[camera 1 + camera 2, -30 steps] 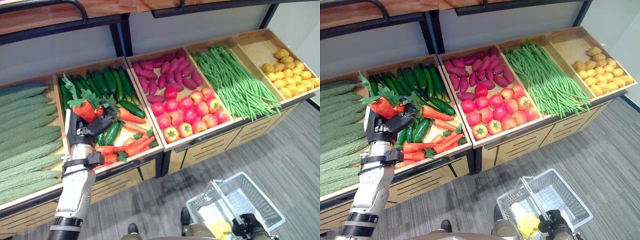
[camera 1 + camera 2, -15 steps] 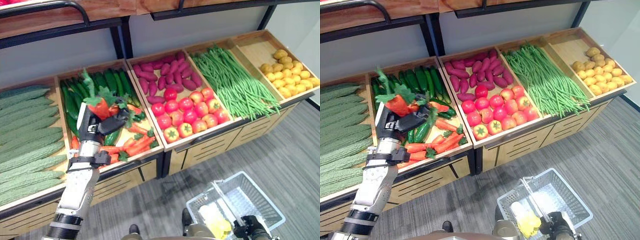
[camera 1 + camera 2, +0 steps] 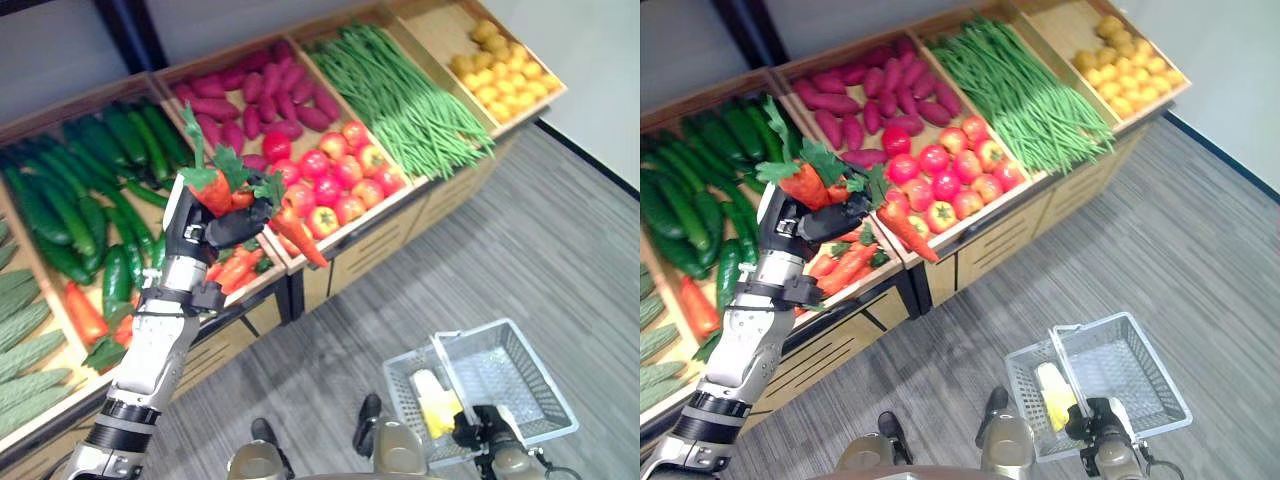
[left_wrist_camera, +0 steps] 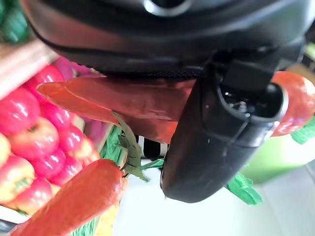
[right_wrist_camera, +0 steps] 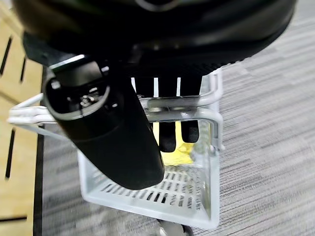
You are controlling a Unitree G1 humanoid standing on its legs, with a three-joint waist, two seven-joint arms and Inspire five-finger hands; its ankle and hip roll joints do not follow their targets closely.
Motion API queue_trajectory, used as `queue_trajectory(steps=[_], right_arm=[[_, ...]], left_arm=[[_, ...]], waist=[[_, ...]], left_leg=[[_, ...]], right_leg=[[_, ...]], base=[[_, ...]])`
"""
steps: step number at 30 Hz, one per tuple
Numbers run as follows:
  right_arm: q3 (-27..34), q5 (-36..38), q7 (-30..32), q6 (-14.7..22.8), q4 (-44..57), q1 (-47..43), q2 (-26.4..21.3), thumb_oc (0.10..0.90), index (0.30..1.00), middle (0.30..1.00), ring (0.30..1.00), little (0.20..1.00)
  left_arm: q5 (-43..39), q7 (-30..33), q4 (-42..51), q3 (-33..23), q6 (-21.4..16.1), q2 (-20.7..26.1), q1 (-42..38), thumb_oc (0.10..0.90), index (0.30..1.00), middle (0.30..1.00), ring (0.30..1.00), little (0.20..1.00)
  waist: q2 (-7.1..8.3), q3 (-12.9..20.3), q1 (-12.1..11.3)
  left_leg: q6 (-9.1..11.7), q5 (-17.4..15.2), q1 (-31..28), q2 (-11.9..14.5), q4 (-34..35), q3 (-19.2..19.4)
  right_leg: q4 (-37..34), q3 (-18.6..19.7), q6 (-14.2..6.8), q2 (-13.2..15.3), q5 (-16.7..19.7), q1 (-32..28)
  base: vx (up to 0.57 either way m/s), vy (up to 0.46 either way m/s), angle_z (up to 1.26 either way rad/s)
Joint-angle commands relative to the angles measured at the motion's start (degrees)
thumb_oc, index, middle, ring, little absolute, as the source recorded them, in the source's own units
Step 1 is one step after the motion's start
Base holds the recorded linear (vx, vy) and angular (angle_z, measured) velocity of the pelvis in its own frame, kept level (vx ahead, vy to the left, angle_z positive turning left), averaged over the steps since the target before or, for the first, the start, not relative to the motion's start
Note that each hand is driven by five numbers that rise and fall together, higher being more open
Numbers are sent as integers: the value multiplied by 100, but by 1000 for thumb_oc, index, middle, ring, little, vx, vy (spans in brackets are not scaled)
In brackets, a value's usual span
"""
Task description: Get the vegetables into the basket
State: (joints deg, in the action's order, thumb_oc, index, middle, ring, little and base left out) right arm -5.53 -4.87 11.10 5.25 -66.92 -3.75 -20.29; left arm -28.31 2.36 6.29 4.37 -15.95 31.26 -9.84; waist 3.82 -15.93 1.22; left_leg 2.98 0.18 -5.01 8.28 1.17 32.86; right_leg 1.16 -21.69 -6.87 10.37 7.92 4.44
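My left hand (image 3: 192, 238) is shut on a bunch of orange carrots (image 3: 215, 190) with green leafy tops, held up over the front edge of the cucumber and carrot crate (image 3: 262, 290). One carrot (image 3: 297, 237) of the bunch hangs out toward the tomatoes. In the left wrist view the carrots (image 4: 128, 98) lie pressed under the thumb (image 4: 216, 142). A light grey plastic basket (image 3: 505, 372) hangs low at the right above the floor, with a yellow item (image 3: 434, 405) inside. My right hand (image 3: 490, 442) is shut on the basket's handle (image 5: 162, 105).
The sloped wooden stand holds crates of cucumbers (image 3: 95, 170) and loose carrots (image 3: 232, 270), purple sweet potatoes (image 3: 250, 95), tomatoes (image 3: 330, 185), green beans (image 3: 400, 90) and yellow produce (image 3: 500, 70). Bumpy green gourds (image 3: 20, 350) lie far left. Grey plank floor (image 3: 560, 250) spreads before the stand.
The camera has swung, shifting the whole scene. My left hand has carried the carrot bunch from over the crate out to its front edge, nearer the tomatoes. The right hand still holds the basket.
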Motion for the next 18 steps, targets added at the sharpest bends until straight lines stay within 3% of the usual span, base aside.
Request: queue_trajectory(steps=[1, 5, 11, 12, 14, 18], right_arm=[[-160, -146, 132, 167, 5, 146, -192, 400, 300, 300, 300, 300], [-111, -97, 140, 172, -66, 237, -190, 400, 300, 300, 300, 300], [-20, -37, 190, 185, -18, 360, -283, 400, 300, 300, 300, 300], [10, 3, 218, 196, 24, 427, -303, 400, 300, 300, 300, 300], [14, 3, 218, 194, 29, 430, -307, 400, 300, 300, 300, 300], [104, 86, 263, 234, 38, 550, -420, 400, 300, 300, 300, 300]], left_arm=[[-144, 16, 893, -227, -653, 160, -290, 400, 300, 300, 300, 300], [-138, 3, 870, -269, -677, 110, -214, 400, 300, 300, 300, 300], [-121, -23, 857, -203, -645, 59, -225, 400, 300, 300, 300, 300], [-120, 1, 795, -133, -637, -9, -270, 400, 300, 300, 300, 300], [-119, 2, 787, -128, -640, -15, -277, 400, 300, 300, 300, 300], [-164, -61, 722, 52, -592, -172, -408, 400, 300, 300, 300, 300]], waist=[[118, 540, -182], [88, 583, -118], [24, 543, 18], [-35, 502, 126], [-43, 499, 119], [-191, 345, 281]], left_leg=[[-57, -322, 303, -75, -420, 24], [113, -164, 303, 150, -593, 190], [375, 225, 320, 380, -468, 221], [495, 410, 311, 490, -389, 246], [505, 426, 302, 497, -377, 249], [770, 654, 373, 787, -549, 161]], right_leg=[[1195, -446, -583, 905, -574, -908], [596, -581, -401, 548, -992, -1102], [71, -548, -276, 201, -1097, -1288], [-30, -458, -223, 67, -1131, -1284], [-41, -455, -214, 54, -1127, -1291], [-146, -271, -16, -219, -1279, -1331]], base=[[-9, -82, -89], [11, -180, -48], [-12, -171, -15], [-25, -158, -14], [-16, -132, -8], [-14, -209, -14]])
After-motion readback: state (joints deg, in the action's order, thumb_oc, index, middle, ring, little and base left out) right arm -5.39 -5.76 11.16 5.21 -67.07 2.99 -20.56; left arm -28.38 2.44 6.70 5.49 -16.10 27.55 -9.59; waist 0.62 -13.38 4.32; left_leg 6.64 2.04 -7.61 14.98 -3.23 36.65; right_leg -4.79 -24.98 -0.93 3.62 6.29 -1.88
